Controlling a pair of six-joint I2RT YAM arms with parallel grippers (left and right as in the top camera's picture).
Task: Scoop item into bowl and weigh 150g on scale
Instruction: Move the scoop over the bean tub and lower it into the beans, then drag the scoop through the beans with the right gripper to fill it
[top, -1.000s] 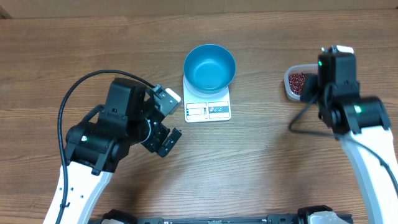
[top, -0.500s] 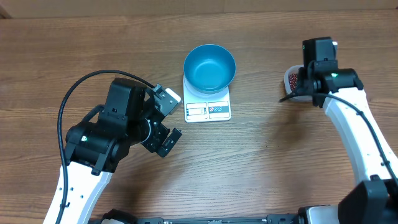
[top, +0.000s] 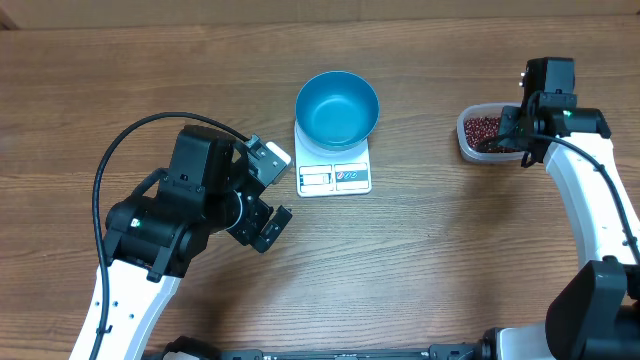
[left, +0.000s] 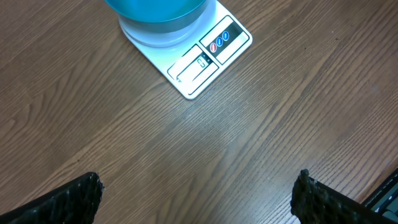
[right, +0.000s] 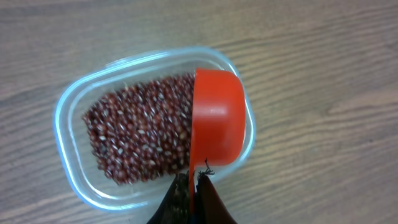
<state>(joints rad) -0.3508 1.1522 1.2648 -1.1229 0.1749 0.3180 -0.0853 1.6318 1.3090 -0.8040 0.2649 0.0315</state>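
The blue bowl (top: 337, 107) stands on the white scale (top: 334, 176) at the table's middle, seen also in the left wrist view as bowl (left: 155, 11) on scale (left: 199, 59). The dark red-brown beans (right: 140, 127) fill a clear tub (right: 74, 102) at the right; beans (top: 484, 128) show overhead too. My right gripper (right: 194, 182) is shut on the handle of an orange scoop (right: 216, 118), whose cup hangs on its side over the tub's right end. My left gripper (left: 199, 193) is open over bare wood, below and left of the scale.
The clear tub (top: 470, 145) sits near the right arm, well right of the scale. A black cable (top: 120, 150) loops off the left arm. Brown wooden tabletop lies between the scale and the tub.
The right arm shifted a little and came down lower over the tub. The left arm has stayed still.
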